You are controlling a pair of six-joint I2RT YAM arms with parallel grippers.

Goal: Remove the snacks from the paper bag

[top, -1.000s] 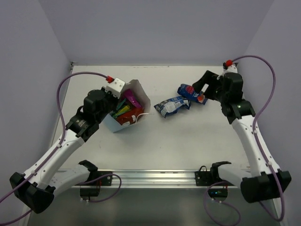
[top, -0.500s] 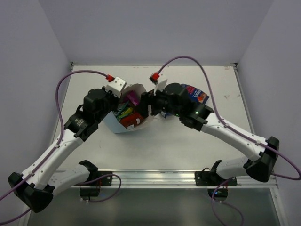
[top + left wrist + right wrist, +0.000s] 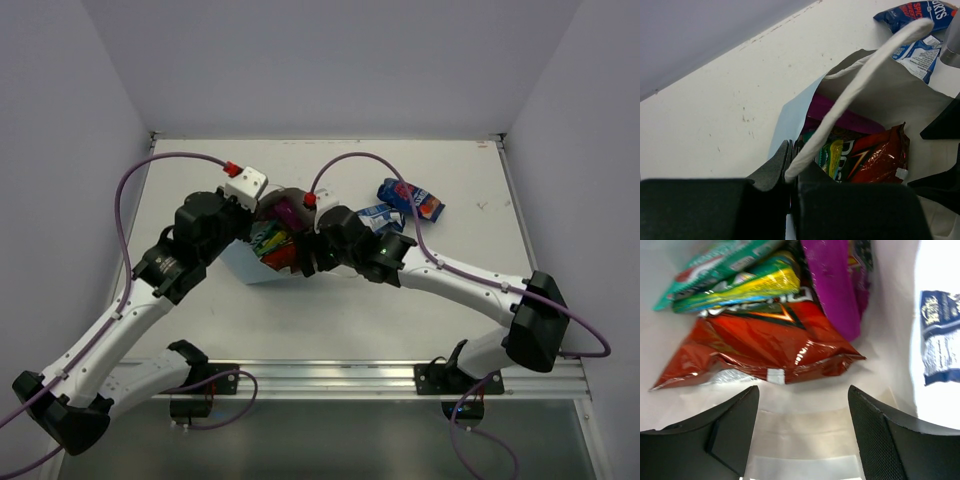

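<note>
- Seen from above, a light-blue paper bag lies tipped at about 9 o'clock from the middle of a white surface. Its mouth faces 3 o'clock.
- The left gripper is closed tight on the bag's rim, where a white loop handle begins. In the left wrist view the handle arcs across the mouth toward 1 o'clock.
- The right gripper sits inside the mouth with its fingers spread wide and holding nothing. Its tips are just short of the red-orange Doritos packet.
- In the right wrist view, a green-yellow packet lies beyond the Doritos at 11 o'clock. A teal packet is at 11, and a magenta-purple packet leans on the bag's white inner wall at 1.
- Two snacks are out on the surface at 2 o'clock: a dark blue packet with red and, just beside it, a blue-white packet partly hidden by the right arm.
- The bag's walls close in on both sides of the right gripper. The two wrists crowd together over the mouth, and purple cables loop above them.
- Lilac walls bound the surface at 9, 12 and 3 o'clock, and a metal rail runs along 6.
- Bare surface shows along 12 o'clock and from 4 round to 7.
</note>
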